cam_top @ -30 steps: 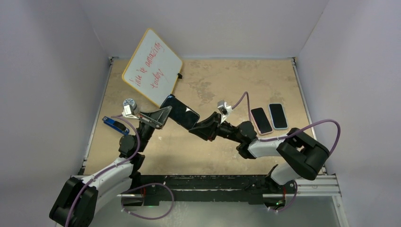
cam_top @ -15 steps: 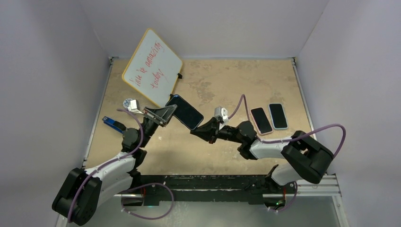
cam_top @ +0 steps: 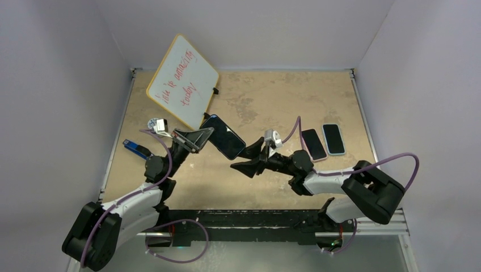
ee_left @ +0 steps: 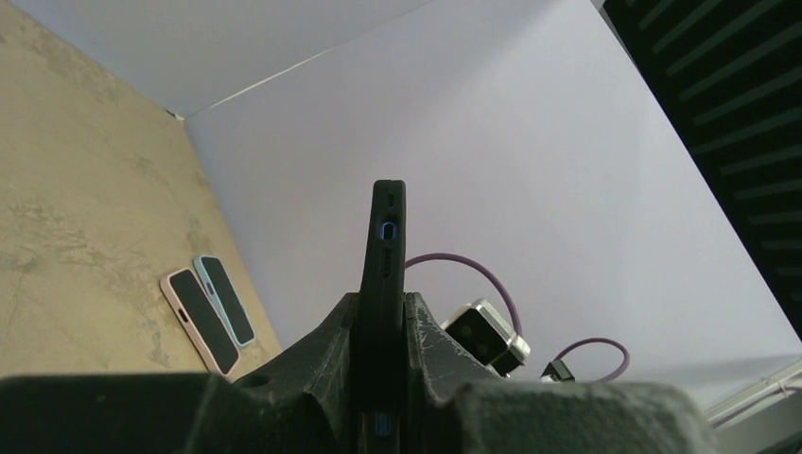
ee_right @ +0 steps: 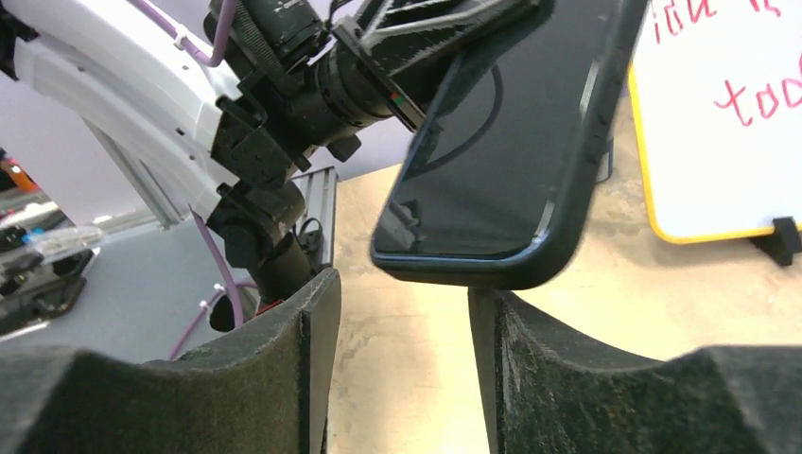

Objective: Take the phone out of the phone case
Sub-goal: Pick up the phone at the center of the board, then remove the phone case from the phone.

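The black slab phone [ee_right: 492, 142], seated in its black rubbery case [ee_left: 388, 236], hung tilted in the air above the mottled tan table [cam_top: 272, 96]. My left gripper [cam_top: 195, 137] was clenched on one end, a finger on each face. My right gripper [cam_top: 244, 160] stood spread wide at the free lower corner; whether it touched, I could not tell. Behind leaned a yellow-framed whiteboard with red writing [cam_top: 182, 79]. At right, a pink-cased phone [cam_top: 313, 144] and a pale-blue-cased phone [cam_top: 333, 139] lay side by side.

3 phones: 1 black-cased phone [cam_top: 223, 136] over mid-bench, 1 pink-cased phone [cam_top: 313, 144] and 1 blue-cased phone [cam_top: 334, 139] near the right edge. 1 whiteboard [cam_top: 182, 79]. 1 blue item [cam_top: 138, 149].
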Robot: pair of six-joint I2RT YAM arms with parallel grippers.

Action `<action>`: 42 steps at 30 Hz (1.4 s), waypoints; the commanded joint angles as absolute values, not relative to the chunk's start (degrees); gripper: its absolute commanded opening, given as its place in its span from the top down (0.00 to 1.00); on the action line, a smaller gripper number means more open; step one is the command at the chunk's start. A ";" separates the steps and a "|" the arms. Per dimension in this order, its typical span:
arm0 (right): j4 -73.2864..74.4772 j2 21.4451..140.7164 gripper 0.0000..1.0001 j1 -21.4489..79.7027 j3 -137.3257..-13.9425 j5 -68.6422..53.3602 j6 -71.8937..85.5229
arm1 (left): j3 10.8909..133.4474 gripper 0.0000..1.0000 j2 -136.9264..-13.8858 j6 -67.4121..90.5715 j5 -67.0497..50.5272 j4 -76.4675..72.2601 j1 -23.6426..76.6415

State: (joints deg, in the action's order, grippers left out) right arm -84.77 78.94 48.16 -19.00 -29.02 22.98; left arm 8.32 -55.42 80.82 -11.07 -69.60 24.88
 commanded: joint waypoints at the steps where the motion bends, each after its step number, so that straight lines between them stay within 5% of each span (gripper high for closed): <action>1: -101.36 80.85 0.44 48.11 -20.09 -26.49 29.28 | 9.50 1.00 -55.10 80.41 -13.02 -79.01 25.27; 26: -106.90 79.36 0.41 48.16 -21.69 -26.78 32.97 | 9.11 1.00 -55.97 80.57 -13.06 -79.28 25.40; 42: -90.72 77.38 0.75 48.16 -24.43 -34.33 16.07 | 13.77 1.00 -60.63 83.08 -20.63 -69.08 25.31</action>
